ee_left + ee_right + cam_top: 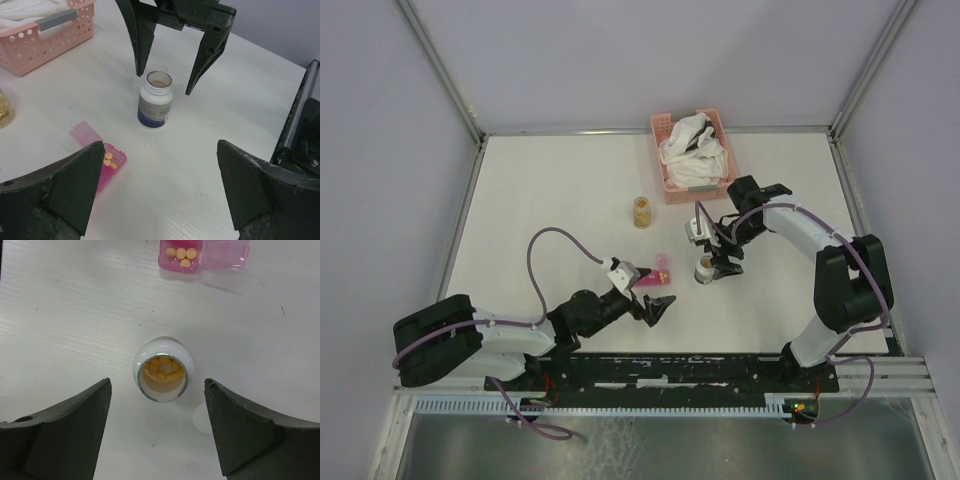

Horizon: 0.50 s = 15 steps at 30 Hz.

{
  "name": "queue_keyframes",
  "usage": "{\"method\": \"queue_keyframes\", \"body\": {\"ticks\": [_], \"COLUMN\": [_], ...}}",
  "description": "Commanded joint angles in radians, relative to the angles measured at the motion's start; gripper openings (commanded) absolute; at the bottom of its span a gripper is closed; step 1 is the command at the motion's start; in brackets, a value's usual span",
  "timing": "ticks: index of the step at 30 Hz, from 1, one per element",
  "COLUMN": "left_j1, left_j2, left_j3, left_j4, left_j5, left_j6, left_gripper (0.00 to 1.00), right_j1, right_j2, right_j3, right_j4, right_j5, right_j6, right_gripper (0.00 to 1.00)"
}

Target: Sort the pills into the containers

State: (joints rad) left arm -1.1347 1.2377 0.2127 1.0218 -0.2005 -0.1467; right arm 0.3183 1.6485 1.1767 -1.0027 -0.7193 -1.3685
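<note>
The magenta pill box point(114, 164) lies on the table with one end compartment open, its clear pink lid point(83, 133) flipped back and four orange pills point(109, 160) inside. It also shows in the right wrist view point(180, 260) and in the top view point(658, 270). An uncapped white pill bottle point(161, 376) stands upright with yellow pills inside; it also shows in the left wrist view point(155, 106). My right gripper point(157, 384) is open and hovers just above the bottle point(705, 268). My left gripper point(160, 145) is open and empty, raised beside the pill box.
A pink lattice basket point(665, 181) with white cloths stands at the back. A small amber jar point(642, 211) stands left of it. A pale round disc point(202, 418) lies on the table next to the bottle. Grey walls surround the white table.
</note>
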Motion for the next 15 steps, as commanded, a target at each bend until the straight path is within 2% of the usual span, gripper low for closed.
{"method": "queue_keyframes", "body": {"ticks": [1, 15], "left_j1": [-0.002, -0.002], "left_j2": [-0.026, -0.037], "left_j3": [-0.011, -0.024], "left_j4": [0.072, 0.07], "left_j5": [-0.01, -0.016], "left_j6": [0.031, 0.013], "left_gripper": [1.0, 1.0], "right_j1": [0.02, 0.05], "right_j2": [0.017, -0.008], "right_j3": [0.04, 0.023], "right_j4": [0.024, 0.092], "right_j5": [0.029, 0.036], "right_j6": [0.054, 0.124], "right_gripper": [0.82, 0.76]}}
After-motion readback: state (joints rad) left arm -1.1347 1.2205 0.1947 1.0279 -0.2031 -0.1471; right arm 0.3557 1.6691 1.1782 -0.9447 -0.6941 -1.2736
